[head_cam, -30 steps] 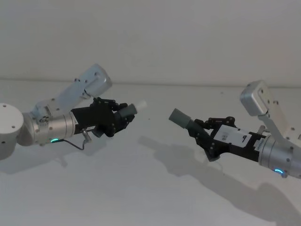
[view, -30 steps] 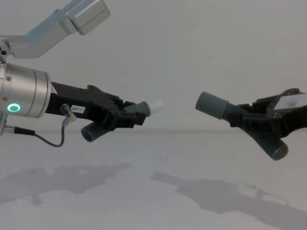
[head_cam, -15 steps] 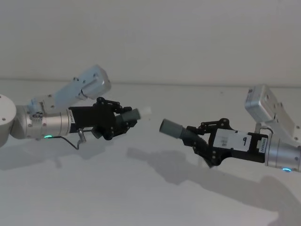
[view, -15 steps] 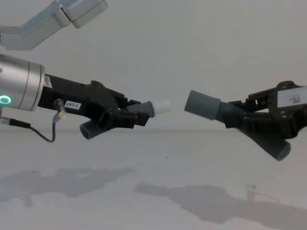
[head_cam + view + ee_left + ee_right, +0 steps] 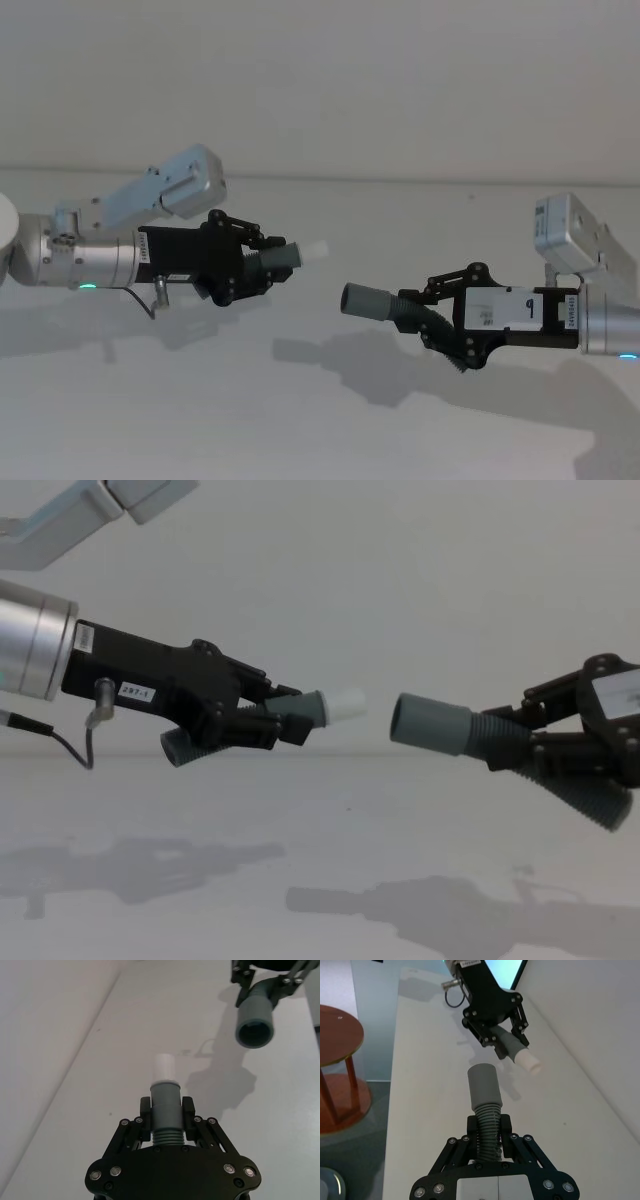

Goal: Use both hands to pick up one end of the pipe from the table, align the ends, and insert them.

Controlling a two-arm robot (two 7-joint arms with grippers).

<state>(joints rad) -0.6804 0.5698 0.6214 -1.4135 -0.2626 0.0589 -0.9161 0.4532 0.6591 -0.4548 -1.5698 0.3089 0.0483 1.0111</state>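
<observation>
Both pipe pieces are held up above the white table [image 5: 300,420]. My left gripper [image 5: 262,262] [image 5: 275,718] [image 5: 166,1115] is shut on one ribbed grey piece just behind its narrow end, and the whitish tip [image 5: 313,250] [image 5: 345,704] [image 5: 163,1067] points right. My right gripper [image 5: 440,310] [image 5: 535,742] [image 5: 489,1127] is shut on the other ribbed piece, and its wide socket cuff [image 5: 365,300] [image 5: 430,723] [image 5: 483,1085] points left. The two ends face each other across a short gap. In the head view the cuff sits lower than the tip.
The free tails of both hose pieces hang below the grippers [image 5: 180,748] [image 5: 590,800]. A thin cable [image 5: 70,745] loops under my left wrist. A round wooden side table [image 5: 335,1035] stands beyond the table's edge. A plain wall rises behind the table.
Both arms have levelled out and come toward each other. The socket cuff has swung left and down to face the whitish tip, and the gap between the ends has shrunk.
</observation>
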